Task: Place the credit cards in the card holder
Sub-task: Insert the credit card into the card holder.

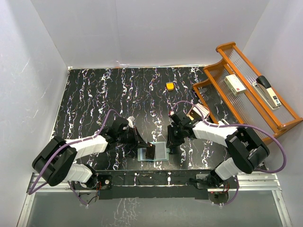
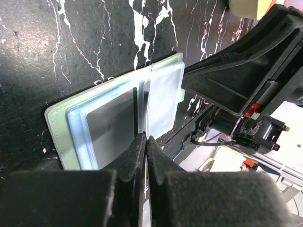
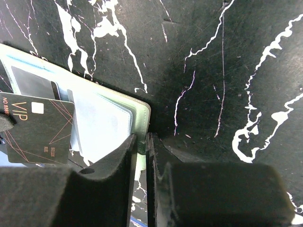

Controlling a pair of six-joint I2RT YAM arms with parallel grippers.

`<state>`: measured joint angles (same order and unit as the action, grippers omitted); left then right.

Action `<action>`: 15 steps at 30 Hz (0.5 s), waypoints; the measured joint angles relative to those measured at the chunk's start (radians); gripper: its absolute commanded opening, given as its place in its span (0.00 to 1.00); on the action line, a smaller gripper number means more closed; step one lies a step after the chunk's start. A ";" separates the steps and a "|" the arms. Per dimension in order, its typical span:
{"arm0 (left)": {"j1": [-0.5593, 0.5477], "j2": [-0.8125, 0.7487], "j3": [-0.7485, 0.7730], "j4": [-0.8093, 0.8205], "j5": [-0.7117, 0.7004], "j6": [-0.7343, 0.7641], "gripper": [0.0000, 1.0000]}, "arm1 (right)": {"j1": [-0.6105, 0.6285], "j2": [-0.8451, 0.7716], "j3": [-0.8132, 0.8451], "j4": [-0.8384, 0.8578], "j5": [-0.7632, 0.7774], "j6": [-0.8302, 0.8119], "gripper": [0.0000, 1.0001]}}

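- The card holder (image 1: pixel 162 150) lies open on the black marbled table (image 1: pixel 94 94), between the two grippers.
- The right gripper (image 3: pixel 142 142) straddles the holder's right edge.
- The left gripper (image 2: pixel 144 140), jaws together, seems to grip a black VIP card (image 3: pixel 40 127) over the holder's pockets.
- Advice: feed a corner in first at a shallow angle, with the holder pinned.

Bright, even overhead light, soft shadows on the black bench (image 1: pixel 94 94). Sheen washing out card holder (image 2: pixel 161 99) sleeves; left claw (image 2: pixel 146 138) blurred and dark at lower frame.
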<state>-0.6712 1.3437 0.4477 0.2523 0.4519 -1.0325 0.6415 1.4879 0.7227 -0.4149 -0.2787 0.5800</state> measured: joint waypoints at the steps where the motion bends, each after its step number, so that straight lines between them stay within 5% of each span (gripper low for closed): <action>1: 0.000 0.000 0.000 0.000 0.001 -0.001 0.00 | 0.000 0.000 0.000 0.000 0.000 0.000 0.16; 15: 0.000 -0.002 -0.001 -0.013 -0.018 -0.023 0.00 | 0.010 -0.073 0.032 -0.054 0.043 0.015 0.30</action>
<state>-0.6708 1.3418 0.4469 0.2390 0.4335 -1.0550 0.6510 1.4147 0.7544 -0.4686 -0.2356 0.5953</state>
